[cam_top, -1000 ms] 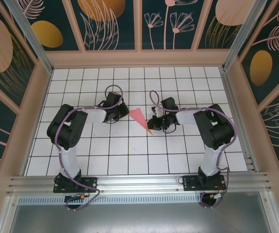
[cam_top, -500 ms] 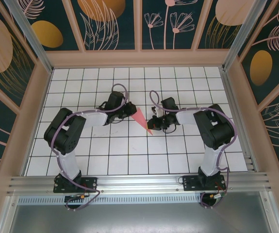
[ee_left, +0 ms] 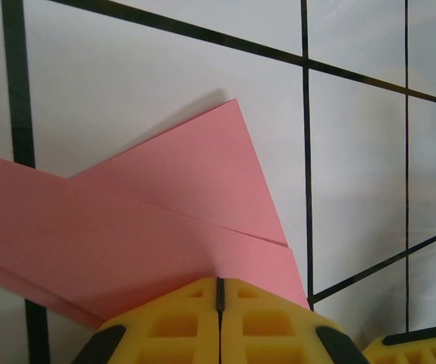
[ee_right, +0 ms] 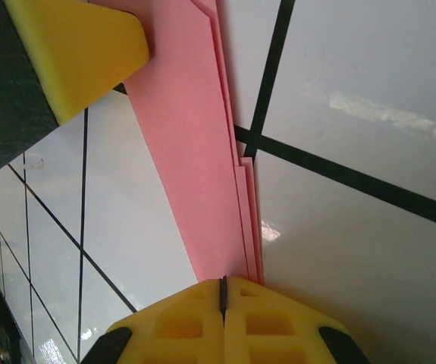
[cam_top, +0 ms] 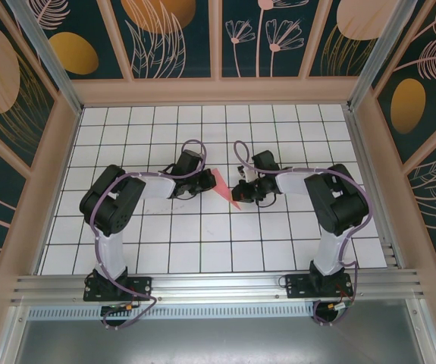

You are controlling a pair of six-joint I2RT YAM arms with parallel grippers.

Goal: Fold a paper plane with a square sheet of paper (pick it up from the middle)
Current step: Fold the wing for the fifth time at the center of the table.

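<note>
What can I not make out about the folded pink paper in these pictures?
Top view: the folded pink paper dart is too small to count its layers; the left tool and right tool cover parts of it.
Left wrist view: the frame's left edge cuts the paper; its yellow pads hide the near edge.
Right wrist view: its yellow pads hide the near tip, so pinching or pressing is unclear.

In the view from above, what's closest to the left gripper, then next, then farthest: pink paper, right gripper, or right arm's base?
1. Folded pink paper, touching the left gripper.
2. Right gripper, just across the paper, to the right.
3. Right arm's base, far off at the near right.
</note>
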